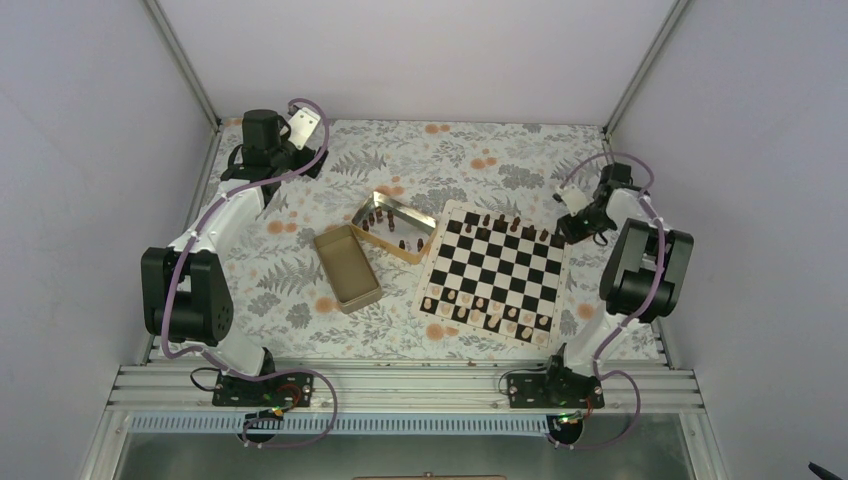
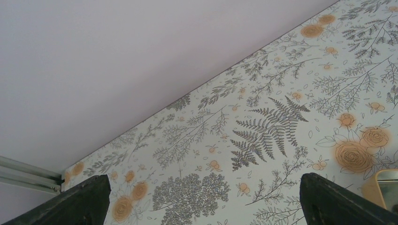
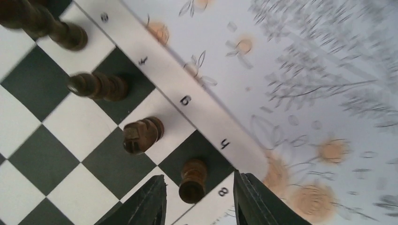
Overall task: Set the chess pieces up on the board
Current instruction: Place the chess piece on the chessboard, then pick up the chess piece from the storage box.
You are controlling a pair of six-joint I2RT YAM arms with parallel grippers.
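At the near edge of the bench: black left arm base [image 1: 250, 388] and black right arm base [image 1: 548, 385], bolted side by side on a grey metal rail [image 1: 400, 385].
Bench [image 1: 460, 165]: flat top under a pale cloth printed with grey ferns and orange flowers.
Board: square flat chessboard [image 1: 495, 275] of black and white squares with a light wooden border, lying right of centre and turned slightly askew.
Pale pieces: small light-wood chess pieces [image 1: 485, 315] standing in the two nearest rows of the chessboard.
Near tin: rectangular golden tin box [image 1: 348, 270], open side up, left of the chessboard.
Far tin: second rectangular golden tin box [image 1: 408, 210], just beyond the near tin and beside the chessboard's far left corner.
Dark pieces: small dark brown wooden chess pieces [image 1: 515, 226]; some stand along the farthest row of the chessboard, several others stand inside the far tin.
Corner detail: dark brown rook [image 3: 192, 180] upright on the black corner square by the border marks h and 8; dark brown knight [image 3: 143, 135] on the white square next to it.
Right tool [image 3: 199, 179]: released, its jaws astride the rook with a gap on either side.
Left tool [image 2: 202, 180]: released, its jaws spread wide above the cloth at the far left of the bench, near the white wall.
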